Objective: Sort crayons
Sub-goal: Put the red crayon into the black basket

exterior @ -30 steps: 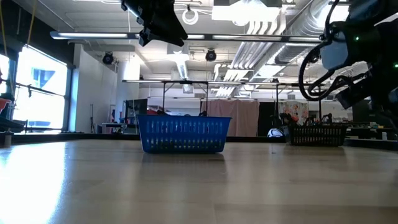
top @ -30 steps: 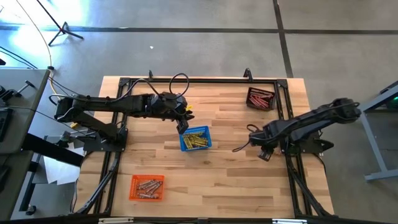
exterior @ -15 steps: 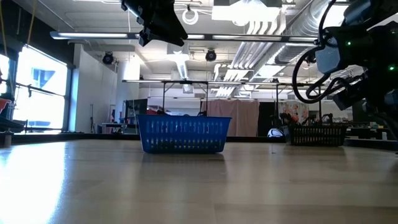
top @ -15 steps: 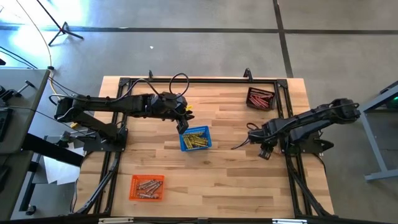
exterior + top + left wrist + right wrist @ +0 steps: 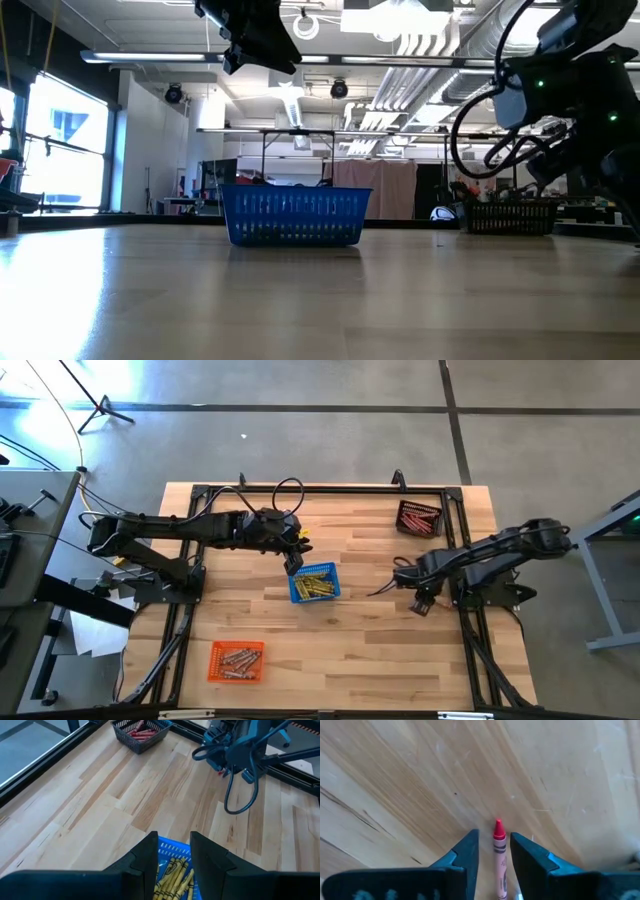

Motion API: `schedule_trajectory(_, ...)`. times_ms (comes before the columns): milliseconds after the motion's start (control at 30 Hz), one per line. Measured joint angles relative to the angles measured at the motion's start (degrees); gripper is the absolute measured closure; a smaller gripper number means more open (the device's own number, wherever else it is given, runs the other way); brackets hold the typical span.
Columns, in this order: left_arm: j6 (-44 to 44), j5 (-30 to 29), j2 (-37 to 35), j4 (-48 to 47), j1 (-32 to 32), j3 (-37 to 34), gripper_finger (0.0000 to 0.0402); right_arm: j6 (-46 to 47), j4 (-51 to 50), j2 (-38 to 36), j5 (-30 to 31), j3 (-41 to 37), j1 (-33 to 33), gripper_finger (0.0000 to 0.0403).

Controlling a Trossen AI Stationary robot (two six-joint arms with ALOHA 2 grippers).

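- the right gripper (image 5: pixel 493 851) is part open around 1 red crayon (image 5: pixel 498 851) over bare table (image 5: pixel 395 785).
- the left gripper (image 5: pixel 172 854) hangs open above the blue basket (image 5: pixel 176 851) of yellow crayons (image 5: pixel 172 875).

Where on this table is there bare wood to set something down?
Bare wood lies between the orange basket and the blue basket, and across the near right corner. It is crowded around the blue basket under the left gripper and near the right gripper, beside the dark basket.
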Motion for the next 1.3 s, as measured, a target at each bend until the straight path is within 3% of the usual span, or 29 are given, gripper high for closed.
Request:
schedule_trajectory(167,0.0,0.0,0.0,0.0,0.0,0.0,0.0302,-0.2,-0.2,4.0,-0.8,0.5,-0.5,0.0304)
schedule_trajectory(367,0.0,0.0,0.0,0.0,0.0,0.0,0.0302,0.6,0.0,3.6,-1.2,0.5,-1.7,0.0309)
schedule_trajectory(567,0.0,0.0,0.0,-0.1,0.0,0.0,0.0302,0.4,1.4,3.7,-3.1,1.5,-2.6,0.0387)
schedule_trajectory(733,0.0,1.7,0.0,-0.6,0.0,0.0,0.0302,1.6,1.2,3.9,-2.6,3.1,-2.5,0.0391)
schedule_trajectory(1000,0.0,2.1,0.0,-1.7,-0.2,0.0,0.0302,-2.5,6.5,3.2,7.6,14.9,-6.1,0.0398)
schedule_trajectory(1300,-3.7,2.2,0.0,-1.7,-0.4,0.0,0.0302,-22.6,9.0,2.6,16.2,30.8,-17.7,0.0399)
